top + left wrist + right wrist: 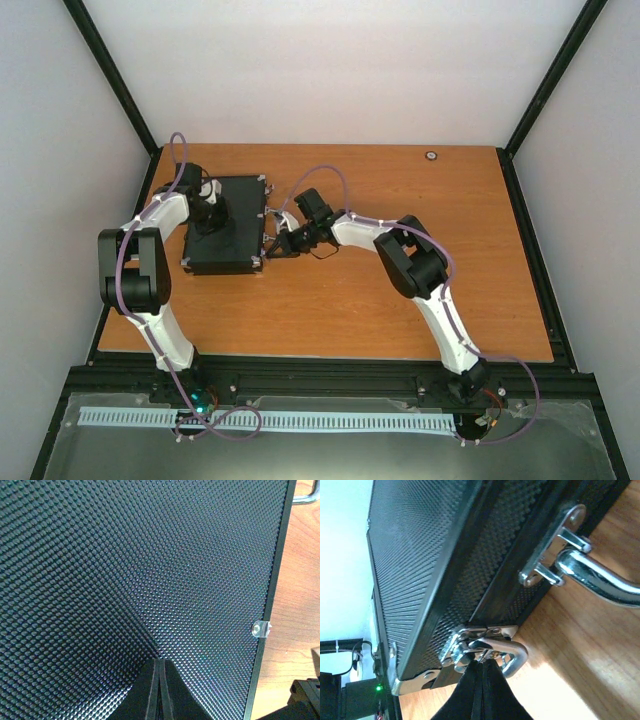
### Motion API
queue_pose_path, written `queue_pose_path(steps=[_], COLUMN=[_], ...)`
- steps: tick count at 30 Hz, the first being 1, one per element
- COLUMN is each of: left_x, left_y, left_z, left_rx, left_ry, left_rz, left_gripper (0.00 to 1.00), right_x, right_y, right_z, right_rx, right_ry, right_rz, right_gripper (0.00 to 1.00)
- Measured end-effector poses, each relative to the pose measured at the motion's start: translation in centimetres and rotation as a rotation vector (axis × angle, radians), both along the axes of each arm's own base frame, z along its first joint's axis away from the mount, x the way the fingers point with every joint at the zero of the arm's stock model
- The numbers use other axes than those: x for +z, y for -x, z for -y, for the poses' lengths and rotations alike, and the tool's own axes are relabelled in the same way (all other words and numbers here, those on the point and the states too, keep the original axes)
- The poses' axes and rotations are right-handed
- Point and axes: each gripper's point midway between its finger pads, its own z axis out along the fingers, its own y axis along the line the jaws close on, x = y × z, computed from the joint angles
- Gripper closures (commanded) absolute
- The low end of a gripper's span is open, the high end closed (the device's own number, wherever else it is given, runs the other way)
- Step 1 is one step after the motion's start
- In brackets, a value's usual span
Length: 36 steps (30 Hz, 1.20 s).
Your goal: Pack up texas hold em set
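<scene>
At near right corner of closed black case [225,250], right fingers [465,700] pressed together, tips at silver latch [485,647]. Farther, over dimpled lid, left fingers [150,695] also pressed together, gripping nothing. Case flat on wooden desk [400,290], left of middle.

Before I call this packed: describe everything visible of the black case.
The flat black case with dimpled panels and silver corners lies closed on the wooden table, toward its left side. A chrome handle and a silver latch sit on its right edge. The shut left end effector rests tip-down on its lid; the shut right end effector touches the latch.
</scene>
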Motion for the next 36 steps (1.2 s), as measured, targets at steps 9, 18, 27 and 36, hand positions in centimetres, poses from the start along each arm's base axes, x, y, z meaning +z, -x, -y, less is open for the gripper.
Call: queue_pose_path(steps=[9, 18, 27, 36], left_x=[-0.1, -0.2, -0.7, -0.6], left_y=[0.0, -0.3, -0.8, -1.2], left_z=[0.0, -0.3, -0.6, -0.6], left_rx=[0.0, 0.007, 0.016, 0.017], left_ry=[0.002, -0.004, -0.016, -0.014], left_rz=[0.002, 0.014, 0.025, 0.031], left_gripper=[0.99, 0.99, 0.99, 0.99], right_x=[-1.5, -1.7, -1.7, -3.1], right_y=[-0.3, -0.4, 0.2, -0.1], right_z=[0.0, -0.8, -2.0, -0.7], right_rx=[0.0, 0.031, 0.082, 0.01], right_ry=[0.03, 0.048, -0.039, 0.068], right_rz=[-0.044, -0.095, -0.109, -0.013], right_gripper=[0.97, 0.97, 0.97, 0.97])
